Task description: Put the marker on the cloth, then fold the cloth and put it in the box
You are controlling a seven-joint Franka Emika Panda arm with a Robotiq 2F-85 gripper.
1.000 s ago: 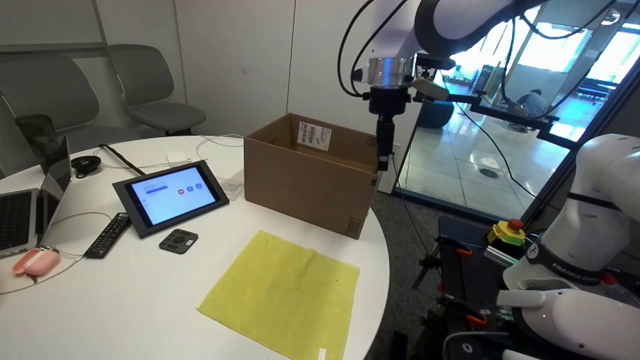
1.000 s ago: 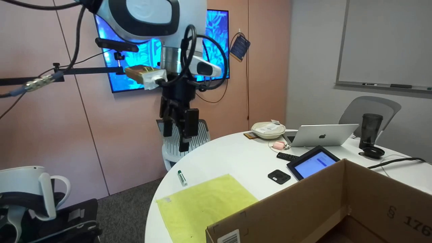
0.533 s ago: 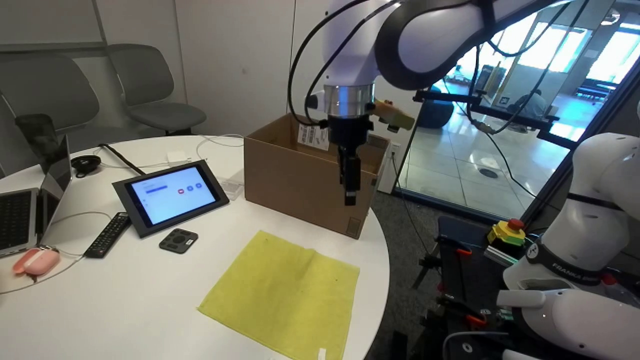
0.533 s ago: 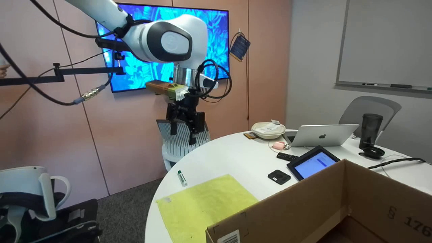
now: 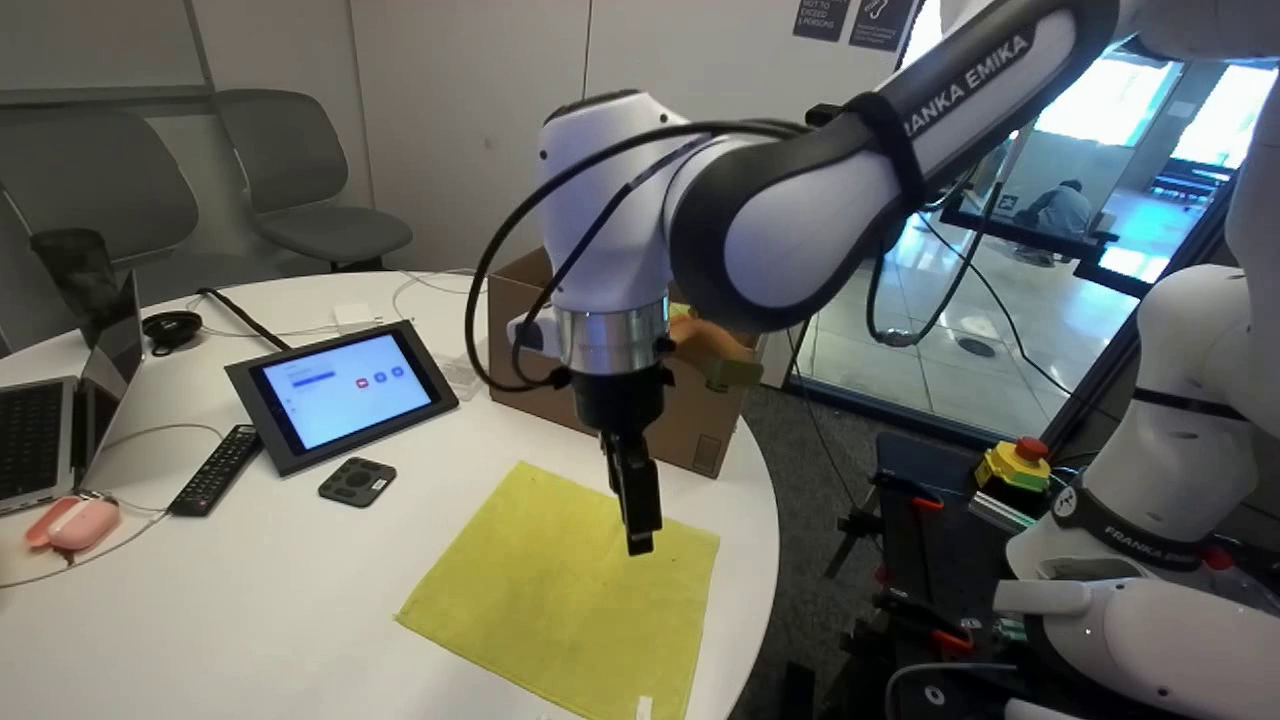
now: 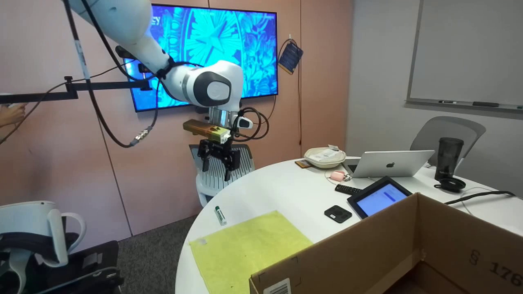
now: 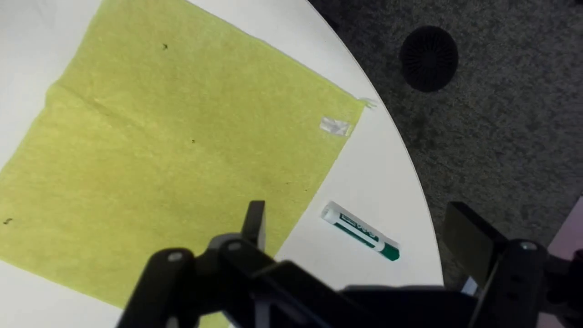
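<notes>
We've just swung the fingers (image 7: 471,239), wide apart and empty, toward the marker (image 7: 360,231) beside the cloth (image 7: 173,150), so the grasp seems next.

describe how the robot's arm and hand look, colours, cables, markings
The arm is rounded and white with dark grey panels, white FRANKA EMIKA lettering and a silver collar near its end. Black cables loop outside it. The hand is black and jointed, with two blocky fingers; a brown and yellow-green block is mounted just above.
</notes>
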